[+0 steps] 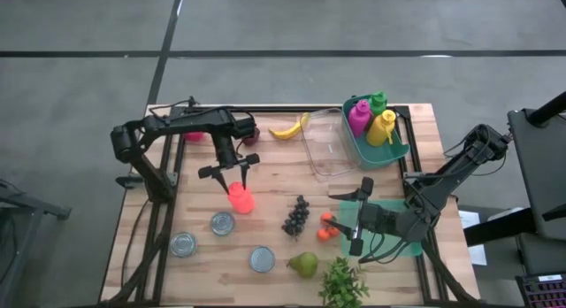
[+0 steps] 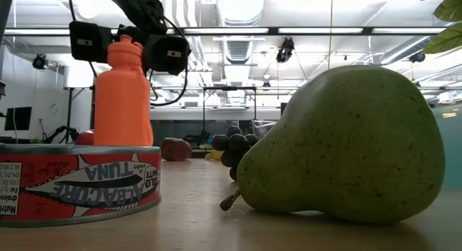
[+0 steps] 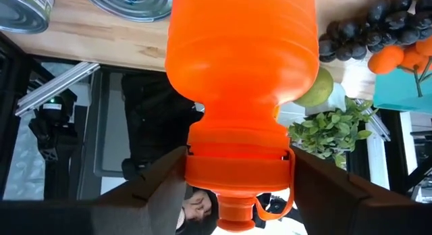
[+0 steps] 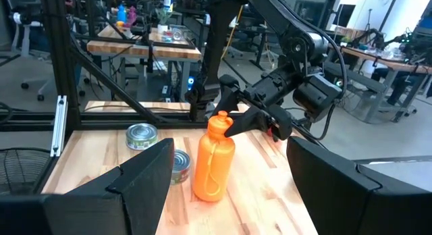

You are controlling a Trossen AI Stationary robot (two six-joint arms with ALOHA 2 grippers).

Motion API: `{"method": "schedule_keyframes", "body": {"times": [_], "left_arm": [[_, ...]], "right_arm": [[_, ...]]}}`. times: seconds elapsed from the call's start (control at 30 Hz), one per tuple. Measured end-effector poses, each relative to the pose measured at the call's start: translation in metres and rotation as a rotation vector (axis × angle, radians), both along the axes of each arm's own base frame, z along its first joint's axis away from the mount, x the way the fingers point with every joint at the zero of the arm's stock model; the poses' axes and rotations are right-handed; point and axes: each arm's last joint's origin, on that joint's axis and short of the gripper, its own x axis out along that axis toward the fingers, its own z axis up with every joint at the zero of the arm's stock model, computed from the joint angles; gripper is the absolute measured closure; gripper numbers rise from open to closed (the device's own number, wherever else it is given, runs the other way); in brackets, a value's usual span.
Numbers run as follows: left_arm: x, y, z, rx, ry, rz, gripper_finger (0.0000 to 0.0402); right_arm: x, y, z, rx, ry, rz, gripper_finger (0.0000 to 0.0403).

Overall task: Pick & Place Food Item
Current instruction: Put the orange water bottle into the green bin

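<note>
An orange squeeze bottle (image 1: 241, 202) stands upright on the wooden table (image 1: 274, 180), left of centre. My left gripper (image 1: 235, 184) reaches to it from the far left and is open around its top. My right gripper (image 1: 360, 219) hovers open at the right above a teal mat (image 1: 400, 246), with nothing between its fingers. It faces the bottle (image 4: 212, 161) from across the table. In the low view the bottle (image 2: 123, 99) rises behind a tuna can (image 2: 76, 182). My left gripper has the bottle's cap collar (image 3: 202, 169), just under the spout, between its two fingers (image 3: 155, 184). The fingers slant down from the table's far side, one on each side of the collar. The bottle stands upright with its base on the table.
Three cans (image 1: 222, 223) (image 1: 183, 244) (image 1: 262, 258) lie near the bottle. Grapes (image 1: 296, 217), small oranges (image 1: 327, 225), a pear (image 1: 303, 264) and greens (image 1: 343, 283) fill the near centre. A banana (image 1: 287, 129), a clear tub (image 1: 325, 147) and a teal basket of bottles (image 1: 395, 153) stand far right.
</note>
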Motion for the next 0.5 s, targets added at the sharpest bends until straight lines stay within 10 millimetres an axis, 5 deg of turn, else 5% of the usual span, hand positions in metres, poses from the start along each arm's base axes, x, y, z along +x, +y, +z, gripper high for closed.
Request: {"method": "schedule_keyframes", "body": {"times": [0.27,0.5], "left_arm": [[0.0002,0.0001,-0.0001,0.007,-0.008,-0.005,0.008],[-0.0017,-0.0019,0.0073,-0.042,-0.067,0.006,0.0051]], "right_arm": [[0.0,0.0,0.0,0.0,0.0,0.0,0.0117],[0.0,0.0001,0.0,-0.001,0.0,0.0,0.0117]]}}
